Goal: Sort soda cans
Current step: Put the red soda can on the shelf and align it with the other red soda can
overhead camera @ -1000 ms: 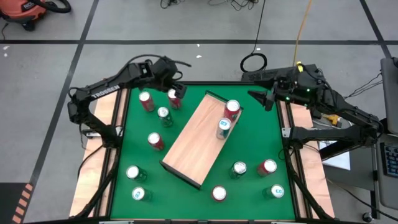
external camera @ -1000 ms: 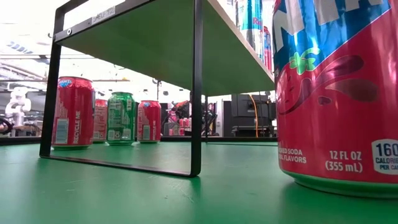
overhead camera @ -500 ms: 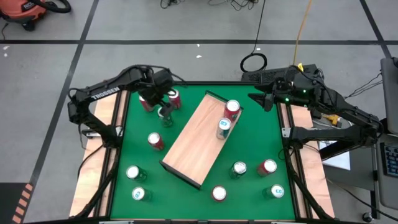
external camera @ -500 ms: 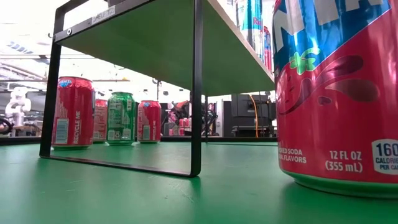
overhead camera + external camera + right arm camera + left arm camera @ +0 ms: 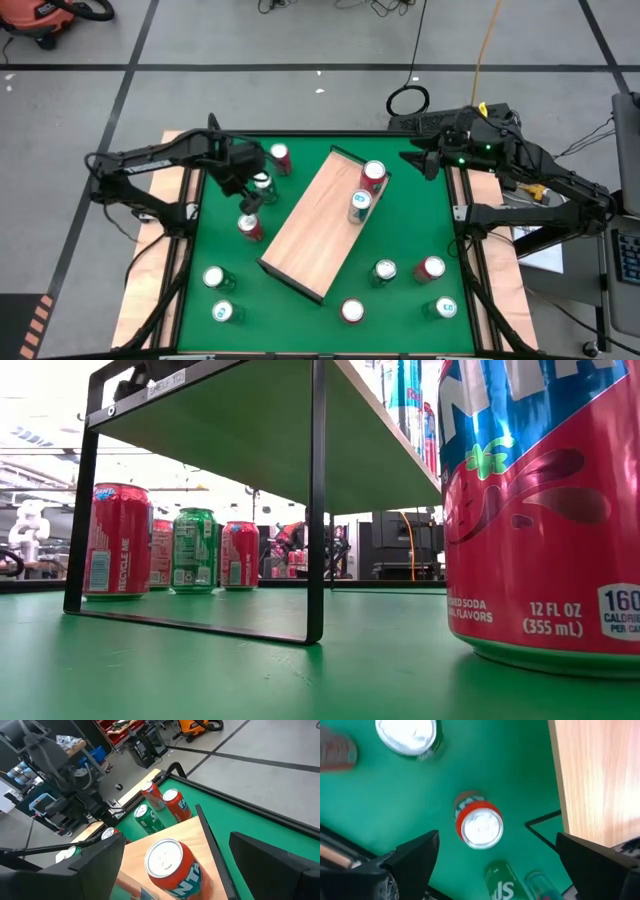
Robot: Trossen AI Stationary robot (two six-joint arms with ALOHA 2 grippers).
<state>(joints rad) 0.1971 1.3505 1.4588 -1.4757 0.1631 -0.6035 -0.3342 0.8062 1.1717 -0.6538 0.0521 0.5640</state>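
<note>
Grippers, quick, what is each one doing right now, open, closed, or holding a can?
Left gripper: jaws open, empty, above a red can.
Right gripper: jaws open, empty, by the wooden board.

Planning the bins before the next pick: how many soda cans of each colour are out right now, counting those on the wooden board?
Red cans: 6 (one is hidden in the high view)
Green or teal cans: 6 (shades hard to split from above)
Total: 12
</note>
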